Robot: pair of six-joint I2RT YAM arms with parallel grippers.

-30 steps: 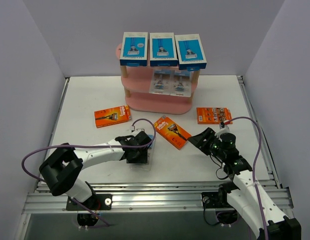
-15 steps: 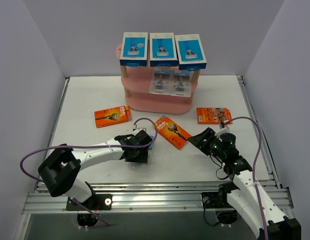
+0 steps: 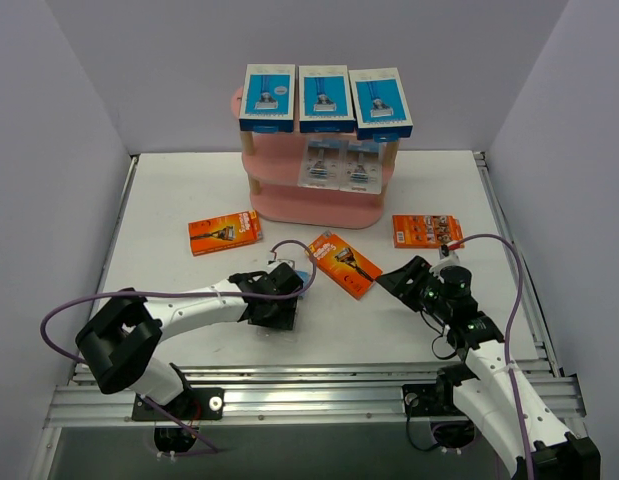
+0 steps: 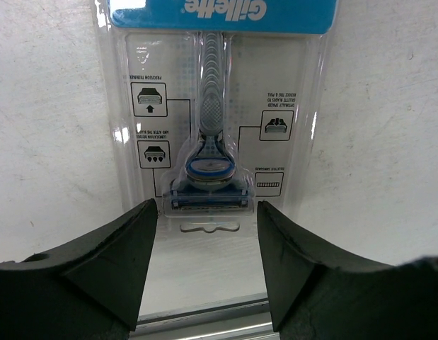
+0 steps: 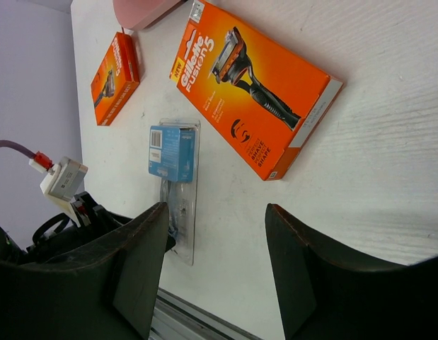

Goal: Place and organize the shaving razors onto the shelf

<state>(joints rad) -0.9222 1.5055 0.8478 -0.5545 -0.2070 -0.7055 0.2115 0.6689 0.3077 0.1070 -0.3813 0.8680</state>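
Observation:
Three blue-and-white razor boxes stand on the top tier of the pink shelf. Two clear blister packs lean on its middle tier. A third blister pack lies flat on the table. My left gripper hangs open just over this pack's near end, its fingers narrower than the pack. Three orange cards lie on the table: one left, one in the middle, one right. My right gripper is open and empty, near the middle card.
The table's metal front rail runs along the near edge by the arm bases. White walls close in the left, right and back. The left arm's purple cable loops above the table. The shelf's bottom tier holds no packs.
My left gripper's jaws have spread wider over the blister pack on the table. The right arm and the other packs have not moved.

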